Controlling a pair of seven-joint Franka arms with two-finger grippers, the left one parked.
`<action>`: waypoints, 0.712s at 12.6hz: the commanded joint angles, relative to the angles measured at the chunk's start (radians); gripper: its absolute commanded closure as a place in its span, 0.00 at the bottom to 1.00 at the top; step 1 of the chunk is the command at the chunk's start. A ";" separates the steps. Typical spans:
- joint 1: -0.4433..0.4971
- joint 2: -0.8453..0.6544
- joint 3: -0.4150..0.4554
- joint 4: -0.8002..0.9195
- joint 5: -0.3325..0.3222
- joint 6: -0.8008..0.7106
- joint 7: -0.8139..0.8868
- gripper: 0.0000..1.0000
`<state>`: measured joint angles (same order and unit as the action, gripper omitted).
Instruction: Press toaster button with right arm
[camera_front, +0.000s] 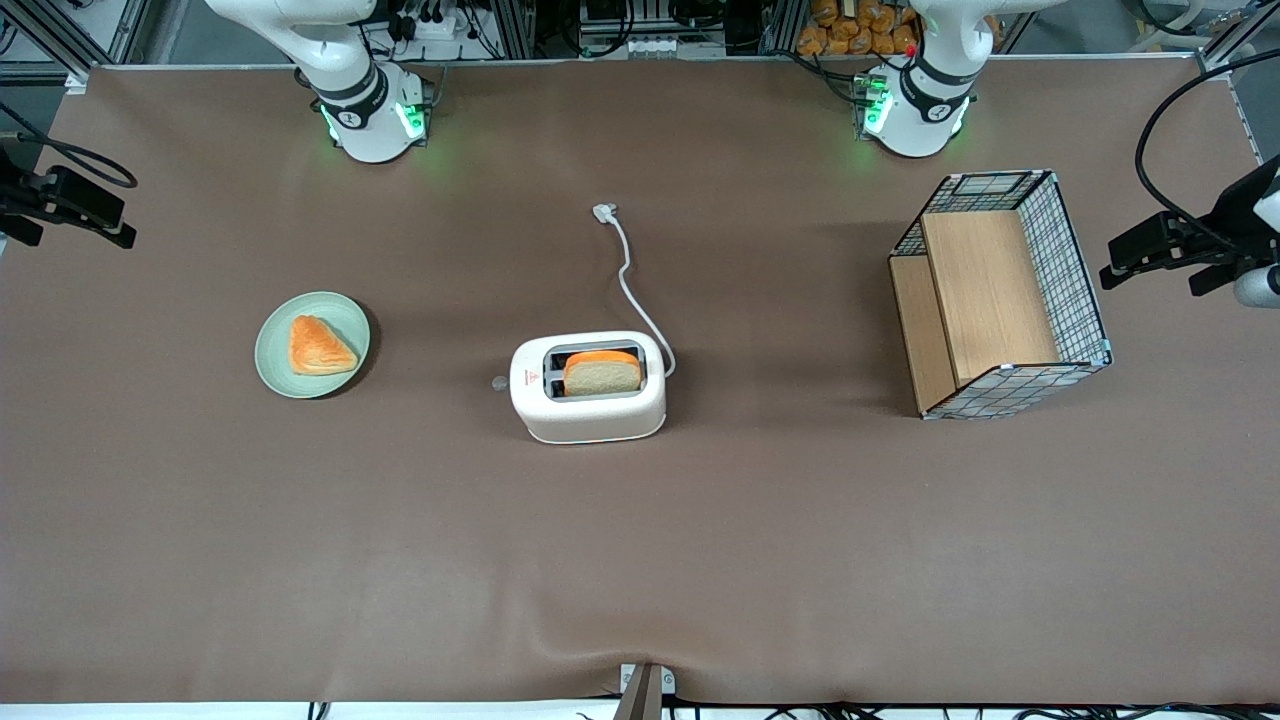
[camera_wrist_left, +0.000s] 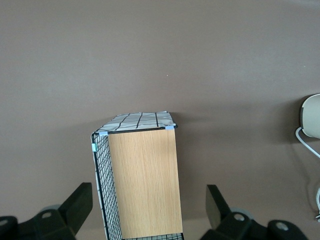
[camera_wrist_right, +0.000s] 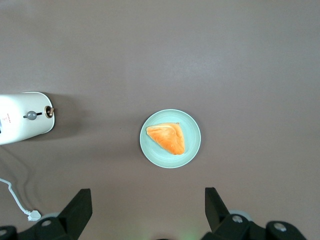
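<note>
Black fingers (camera_wrist_right: 75, 210) of my gripper (camera_wrist_right: 147, 212) are standing wide apart, gripping nothing, and hanging high over the table (camera_wrist_right: 240, 55). Directly below the gripper I am seeing a green plate (camera_wrist_right: 192, 150) carrying an orange pastry (camera_wrist_right: 167, 138). Well apart from the gripper, toward the parked arm's end, the toaster (camera_front: 588, 388) is sitting upright with a bread slice (camera_front: 602, 372) in one slot. The toaster button (camera_wrist_right: 32, 115) is protruding from the narrow end face turned toward the plate, untouched. I am noting its white cord (camera_front: 630, 280) lying on the table.
</note>
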<state>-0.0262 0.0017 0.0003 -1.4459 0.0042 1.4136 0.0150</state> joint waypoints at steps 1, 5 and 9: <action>0.000 0.000 0.000 0.013 0.014 -0.008 -0.006 0.00; 0.011 0.021 0.000 0.012 0.016 -0.008 -0.009 0.00; 0.023 0.058 0.000 0.004 -0.001 -0.016 -0.018 0.00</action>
<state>-0.0111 0.0373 0.0032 -1.4501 0.0081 1.4125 0.0093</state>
